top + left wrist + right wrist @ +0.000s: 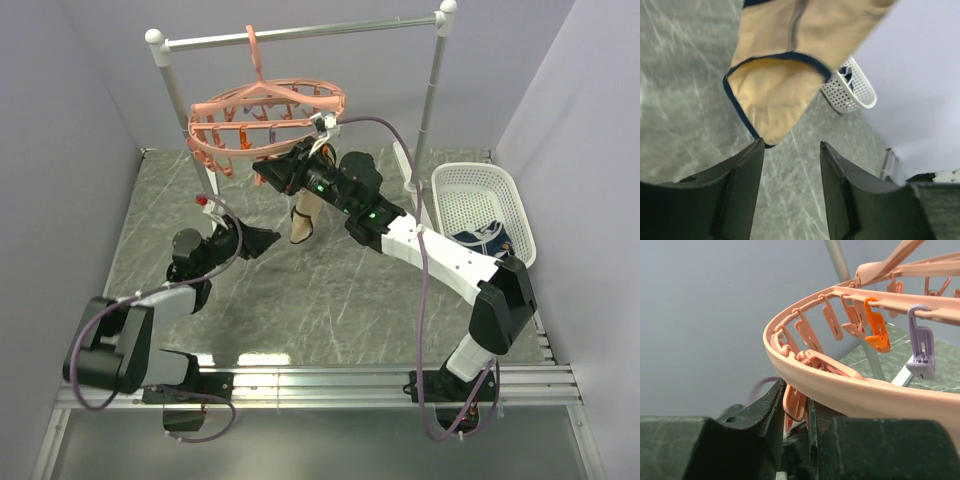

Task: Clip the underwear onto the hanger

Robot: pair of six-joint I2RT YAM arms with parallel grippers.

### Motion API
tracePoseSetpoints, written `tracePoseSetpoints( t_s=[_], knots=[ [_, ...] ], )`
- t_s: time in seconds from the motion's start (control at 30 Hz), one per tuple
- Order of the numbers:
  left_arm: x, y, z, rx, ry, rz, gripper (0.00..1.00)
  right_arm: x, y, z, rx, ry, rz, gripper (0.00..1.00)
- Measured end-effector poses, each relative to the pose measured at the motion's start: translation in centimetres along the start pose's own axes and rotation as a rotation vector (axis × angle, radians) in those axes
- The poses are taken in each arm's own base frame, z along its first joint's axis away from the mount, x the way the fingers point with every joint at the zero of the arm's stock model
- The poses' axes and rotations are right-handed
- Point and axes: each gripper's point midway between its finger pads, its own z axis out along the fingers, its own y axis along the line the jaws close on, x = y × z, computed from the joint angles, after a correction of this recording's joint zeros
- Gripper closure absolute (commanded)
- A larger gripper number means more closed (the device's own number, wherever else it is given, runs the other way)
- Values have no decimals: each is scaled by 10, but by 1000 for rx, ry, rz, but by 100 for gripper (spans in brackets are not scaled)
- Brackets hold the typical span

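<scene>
The beige underwear with navy trim hangs down from under the salmon-pink round hanger, clear of the table. In the left wrist view the underwear hangs just beyond my left gripper, which is open with only table between its fingers. That left gripper sits low, just left of the garment. My right gripper reaches up to the ring's near edge. There its jaws close around a pink clip dangling under the hanger ring. Where the fabric meets the clip is hidden.
The hanger hooks on a silver-and-white rack with a horizontal bar and two posts. A white perforated basket holding more clothes stands at the right, seen also as the basket in the left wrist view. Walls enclose three sides.
</scene>
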Motion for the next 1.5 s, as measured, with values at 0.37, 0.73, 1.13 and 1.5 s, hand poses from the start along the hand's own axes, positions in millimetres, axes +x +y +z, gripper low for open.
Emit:
tracePoseSetpoints(
  t_s=[0.37,0.73,1.13,1.5],
  knots=[
    [5,35,34,-13,-10,-359,26,-23,17,-17,-102,4,-20,100],
    [19,50,99,-2,-18,-473,8,-27,4,-27,-132,49,-5,100],
    [26,92,142,-75,-86,-548,3,-19,5,-31,-156,93,-1,100],
    [20,108,151,-104,-141,-578,5,-17,2,-34,-160,114,-3,100]
  ],
)
